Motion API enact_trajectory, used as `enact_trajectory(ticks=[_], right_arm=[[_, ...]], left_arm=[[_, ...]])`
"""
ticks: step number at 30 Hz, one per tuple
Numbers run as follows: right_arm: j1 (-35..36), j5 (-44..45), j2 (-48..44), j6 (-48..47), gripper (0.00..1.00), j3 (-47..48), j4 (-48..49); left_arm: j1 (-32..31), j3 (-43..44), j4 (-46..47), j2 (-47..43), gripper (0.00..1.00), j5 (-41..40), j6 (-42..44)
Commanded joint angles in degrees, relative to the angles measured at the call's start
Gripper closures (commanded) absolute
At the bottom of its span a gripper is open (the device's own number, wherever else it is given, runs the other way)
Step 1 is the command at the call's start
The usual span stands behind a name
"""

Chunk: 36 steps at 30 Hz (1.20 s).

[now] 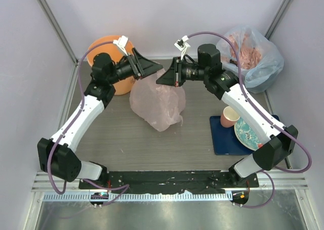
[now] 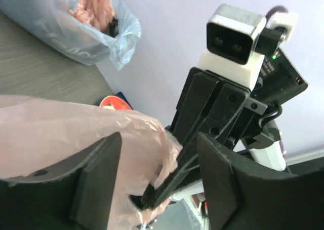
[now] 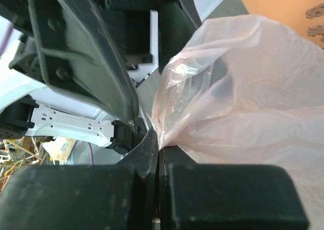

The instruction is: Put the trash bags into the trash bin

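Observation:
The pale-pink trash bag (image 1: 158,102) hangs crumpled over the middle of the table, its top edge held up between the two arms. My right gripper (image 1: 168,78) is shut on that top edge; in the right wrist view its closed fingertips (image 3: 160,145) pinch the plastic (image 3: 243,88). My left gripper (image 1: 148,68) is open just left of it. In the left wrist view its jaws (image 2: 157,156) stand wide apart around a fold of the bag (image 2: 76,133) and the right gripper's fingers (image 2: 202,113). The orange trash bin (image 1: 104,46) stands at the back left behind the left arm, and it also shows in the right wrist view (image 3: 283,4).
A bluish-clear sack stuffed with pink plastic (image 1: 251,55) sits at the back right and shows in the left wrist view (image 2: 66,22). A small pink cup (image 1: 230,117) and a patterned plate (image 1: 246,133) rest on a blue mat (image 1: 225,141) at the right.

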Motion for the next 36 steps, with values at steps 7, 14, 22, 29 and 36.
enact_trajectory(ticks=[7,14,22,29,36], right_arm=[[-11.1,0.7,-4.7,0.4,0.99,-0.9,-0.5],[-14.2,2.7,-3.4,-2.5,0.99,5.2,-1.3],[-14.6,7.3,-1.1,-7.4,0.99,17.0,-1.3],[-14.7,7.4,1.0,-8.1,0.99,24.7,0.7],[-14.6,6.5,2.8,-8.6,0.99,30.8,1.6]], left_arm=[[21.5,14.2,-27.4,2.3,0.15,22.3,29.5],[27.4,45.7,-81.1,18.8,0.18,7.8,85.3],[27.1,52.0,-87.6,25.1,0.27,-1.2,105.5],[25.2,49.6,-82.4,27.6,0.31,-4.8,112.0],[22.9,48.4,-79.5,30.6,0.37,-8.4,118.5]])
